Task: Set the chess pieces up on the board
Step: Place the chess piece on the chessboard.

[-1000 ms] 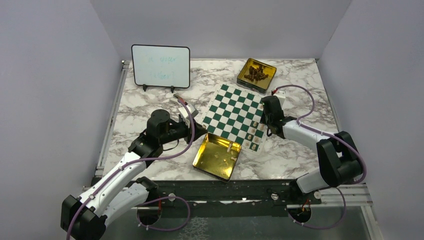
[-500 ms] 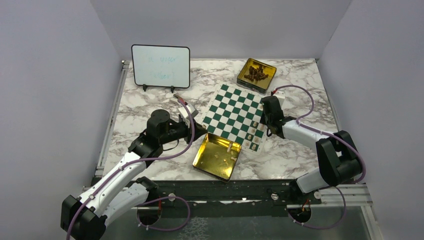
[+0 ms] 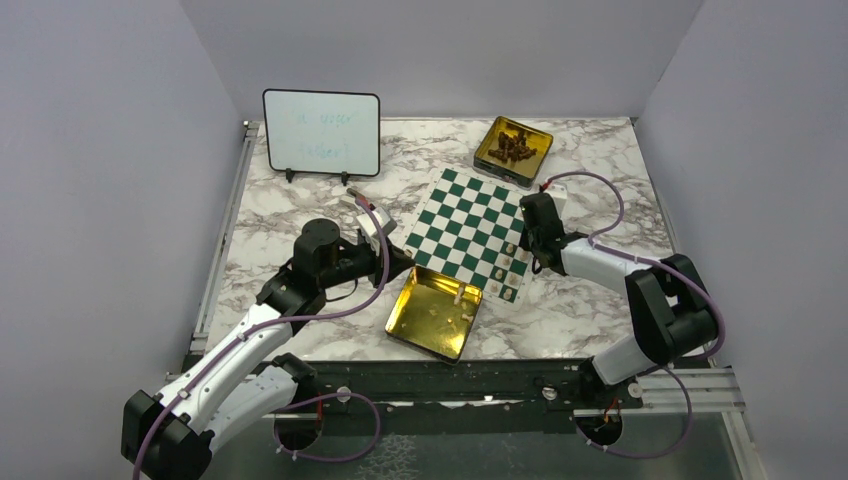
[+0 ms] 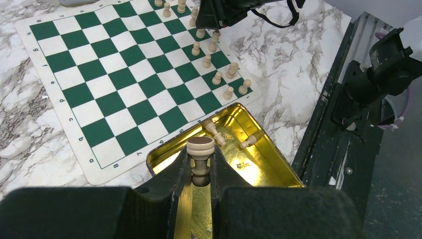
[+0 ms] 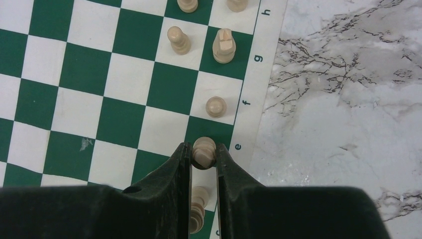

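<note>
The green and white board (image 3: pixel 465 225) lies mid-table. Several cream chess pieces (image 4: pixel 206 61) stand along its right edge. My left gripper (image 4: pixel 200 159) is shut on a cream piece (image 4: pixel 200 148), held base-up above the near gold tin (image 4: pixel 271 167). Two more pieces (image 4: pixel 213 130) lie in that tin. My right gripper (image 5: pixel 204 152) is shut on a cream piece (image 5: pixel 204 149) over the board's (image 5: pixel 99 99) edge row by the letter e. Other pieces (image 5: pixel 216 106) stand just ahead, and another shows between the fingers behind it.
The near gold tin (image 3: pixel 435 312) touches the board's front corner. A second gold tin (image 3: pixel 513 148) of dark pieces sits behind the board. A black-framed whiteboard (image 3: pixel 321 133) stands at the back left. A black rail (image 4: pixel 348 124) runs along the table's near edge.
The right arm's elbow has shifted slightly left and its gripper has come down slightly. The left arm has not moved.
</note>
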{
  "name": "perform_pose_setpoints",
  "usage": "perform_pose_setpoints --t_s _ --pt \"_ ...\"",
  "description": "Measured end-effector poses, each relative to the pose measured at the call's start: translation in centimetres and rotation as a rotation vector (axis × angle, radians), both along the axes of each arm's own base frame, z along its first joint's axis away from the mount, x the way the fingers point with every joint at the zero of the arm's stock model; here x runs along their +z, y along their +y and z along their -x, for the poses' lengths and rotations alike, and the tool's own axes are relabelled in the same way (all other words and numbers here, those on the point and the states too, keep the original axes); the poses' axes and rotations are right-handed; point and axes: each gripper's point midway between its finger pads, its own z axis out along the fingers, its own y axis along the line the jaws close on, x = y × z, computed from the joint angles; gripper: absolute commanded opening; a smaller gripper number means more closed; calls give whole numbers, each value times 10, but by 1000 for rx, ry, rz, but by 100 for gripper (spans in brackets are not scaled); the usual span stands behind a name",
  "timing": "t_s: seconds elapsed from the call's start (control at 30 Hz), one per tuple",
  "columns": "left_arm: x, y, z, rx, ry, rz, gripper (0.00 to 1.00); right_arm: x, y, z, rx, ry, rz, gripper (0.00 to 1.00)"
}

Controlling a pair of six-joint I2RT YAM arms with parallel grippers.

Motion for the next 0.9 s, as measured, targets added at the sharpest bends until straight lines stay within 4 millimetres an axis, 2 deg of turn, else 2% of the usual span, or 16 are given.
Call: perform_pose_setpoints --t_s 0.7,0.9 --pt "3 1 2 0 -11 6 11 2 1 -3 0 21 9 31" --pt "3 1 2 0 -11 7 11 2 0 0 -3 42 15 32"
